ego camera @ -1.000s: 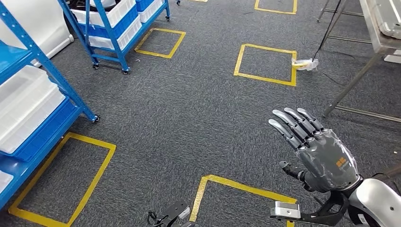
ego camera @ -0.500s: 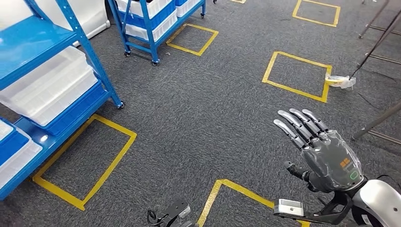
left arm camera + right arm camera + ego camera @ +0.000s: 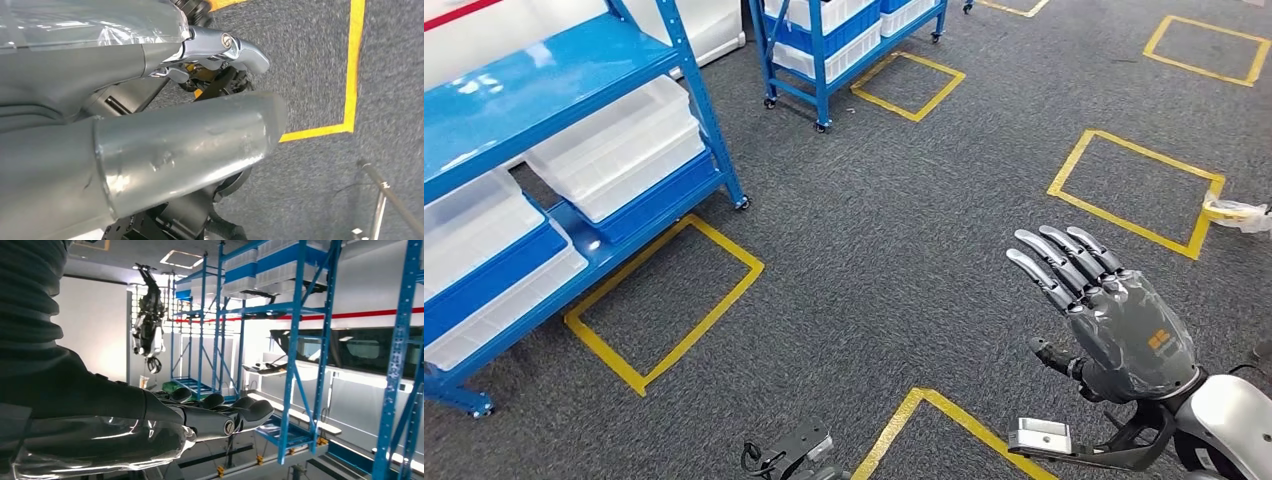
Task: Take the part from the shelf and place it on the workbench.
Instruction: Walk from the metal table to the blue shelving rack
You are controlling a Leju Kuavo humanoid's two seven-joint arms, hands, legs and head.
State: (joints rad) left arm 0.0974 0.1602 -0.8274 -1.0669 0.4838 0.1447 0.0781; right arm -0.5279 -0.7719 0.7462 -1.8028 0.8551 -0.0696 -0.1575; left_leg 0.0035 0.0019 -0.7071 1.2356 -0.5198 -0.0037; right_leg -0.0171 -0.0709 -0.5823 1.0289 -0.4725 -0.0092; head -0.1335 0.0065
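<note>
A blue shelf (image 3: pixel 544 80) stands at the left of the head view, with white bins (image 3: pixel 619 145) on its lower levels. What the bins hold cannot be seen. My right hand (image 3: pixel 1114 320) is raised at the lower right over the grey carpet, fingers straight and spread, holding nothing. In the right wrist view the same hand (image 3: pixel 220 417) lies flat, with tall blue racks (image 3: pixel 295 340) beyond it. In the left wrist view my left hand (image 3: pixel 190 130) hangs above the floor, thumb and fingers apart, nothing between them.
A second blue wheeled shelf (image 3: pixel 824 50) with bins stands at the back. Yellow tape squares (image 3: pixel 674 300) mark the carpet. A crumpled piece of clear plastic lies at the right edge. Metal stand legs (image 3: pixel 385 200) rise near my right side.
The whole picture has shifted: the camera has turned left, bringing the near blue shelf further into view. My right hand keeps the same raised, spread pose.
</note>
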